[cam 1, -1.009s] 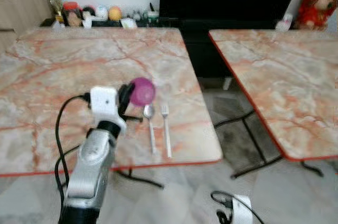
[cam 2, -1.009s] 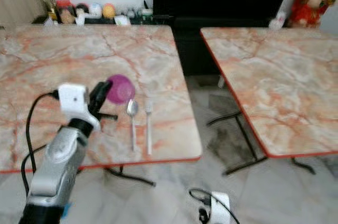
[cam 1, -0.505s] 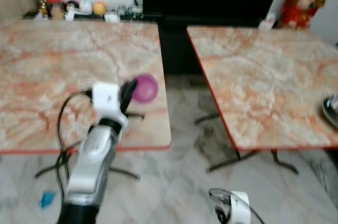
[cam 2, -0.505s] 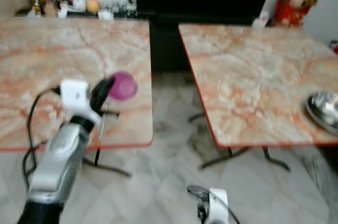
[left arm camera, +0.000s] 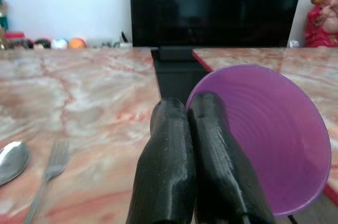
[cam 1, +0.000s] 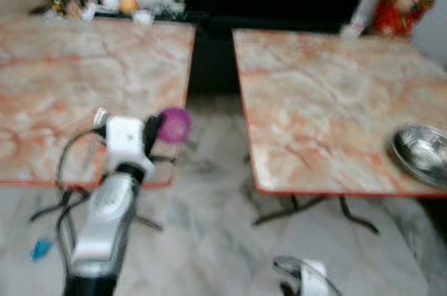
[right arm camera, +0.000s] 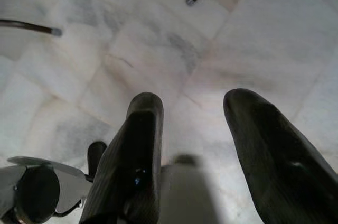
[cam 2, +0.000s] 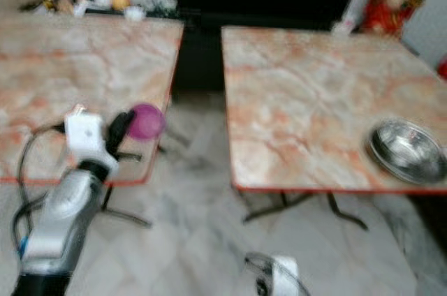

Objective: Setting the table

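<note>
Left bench [cam 1: 56,93]: spoon [left arm camera: 11,161] and fork [left arm camera: 48,167] lie near front edge. Left pincer [left arm camera: 191,129], fingers pressed shut, pinches rim of purple bowl [cam 1: 174,125], held in air past that bench's front right corner. Camera has swung right since a second ago, views blurred: robot likely carrying bowl away. Right bench [cam 1: 314,107]: steel bowl [cam 1: 422,153] now visible near right edge. Right pincer [right arm camera: 198,150] hangs open, empty, over floor.

A floor gap [cam 1: 213,135] separates left table [cam 1: 63,93] from right table [cam 1: 314,107].
</note>
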`<state>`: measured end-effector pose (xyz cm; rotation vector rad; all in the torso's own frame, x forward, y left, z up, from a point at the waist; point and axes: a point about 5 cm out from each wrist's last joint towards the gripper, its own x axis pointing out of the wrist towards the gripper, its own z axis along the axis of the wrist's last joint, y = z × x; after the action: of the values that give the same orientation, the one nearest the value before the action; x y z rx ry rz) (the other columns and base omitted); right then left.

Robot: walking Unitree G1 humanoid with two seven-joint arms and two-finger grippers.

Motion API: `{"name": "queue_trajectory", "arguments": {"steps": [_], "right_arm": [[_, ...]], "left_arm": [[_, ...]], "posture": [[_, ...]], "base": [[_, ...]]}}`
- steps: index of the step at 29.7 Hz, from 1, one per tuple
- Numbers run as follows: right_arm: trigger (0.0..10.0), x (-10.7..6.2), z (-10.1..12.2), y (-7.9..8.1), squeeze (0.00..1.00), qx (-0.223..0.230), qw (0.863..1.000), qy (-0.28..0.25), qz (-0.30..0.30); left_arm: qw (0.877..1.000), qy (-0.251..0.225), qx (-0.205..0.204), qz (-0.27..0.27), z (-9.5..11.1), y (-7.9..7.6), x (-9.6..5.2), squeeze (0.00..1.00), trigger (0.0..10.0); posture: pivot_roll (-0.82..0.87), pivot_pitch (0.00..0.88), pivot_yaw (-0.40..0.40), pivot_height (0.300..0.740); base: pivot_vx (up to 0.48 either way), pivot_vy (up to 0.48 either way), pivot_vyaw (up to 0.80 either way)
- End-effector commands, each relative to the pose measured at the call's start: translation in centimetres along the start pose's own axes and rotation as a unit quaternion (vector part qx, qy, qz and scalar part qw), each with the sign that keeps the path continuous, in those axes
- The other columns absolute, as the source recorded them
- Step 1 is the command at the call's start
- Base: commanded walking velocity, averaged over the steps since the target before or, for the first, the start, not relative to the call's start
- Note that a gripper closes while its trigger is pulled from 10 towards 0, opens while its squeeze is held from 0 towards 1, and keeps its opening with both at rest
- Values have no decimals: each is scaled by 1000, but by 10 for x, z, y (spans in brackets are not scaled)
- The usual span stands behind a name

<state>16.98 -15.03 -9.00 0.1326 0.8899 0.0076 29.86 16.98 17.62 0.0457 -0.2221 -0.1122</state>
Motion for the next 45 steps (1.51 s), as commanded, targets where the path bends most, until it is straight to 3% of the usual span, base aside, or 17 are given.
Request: {"name": "queue_trajectory", "arguments": {"steps": [1,10,16,23,32,41,45], "right_arm": [[10000,0,1,-4,0,-10,1000,4,-8],[10000,2,1,13,0,-1,1000,-3,3],[10000,0,-3,13,0,1,1000,-2,2],[10000,-3,-1,-18,0,9,1000,-8,-14],[10000,-5,-3,-26,0,11,1000,-3,-20],[10000,3,4,17,0,1,1000,1,-2],[10000,4,5,29,0,-1,1000,1,3]], "left_arm": [[1000,-6,0,-6,2,-5,2,0,10000],[1000,-2,7,-10,1,-6,3,0,10000],[1000,0,12,-12,1,-4,3,0,10000],[1000,2,16,-21,1,-6,4,0,10000],[1000,5,19,-25,0,-5,4,0,10000],[999,5,18,-28,0,-6,4,0,10000],[999,6,17,-31,0,-6,4,0,10000]], "posture": [[157,0,-80,740],[159,0,-77,740],[160,0,-73,740],[158,0,-66,740],[160,0,-70,740],[158,0,-74,740],[158,0,-74,740]], "base": [[0,-379,0],[0,-379,340],[0,-382,0],[0,-380,0],[0,-380,0],[0,-381,0],[0,-381,0]]}}
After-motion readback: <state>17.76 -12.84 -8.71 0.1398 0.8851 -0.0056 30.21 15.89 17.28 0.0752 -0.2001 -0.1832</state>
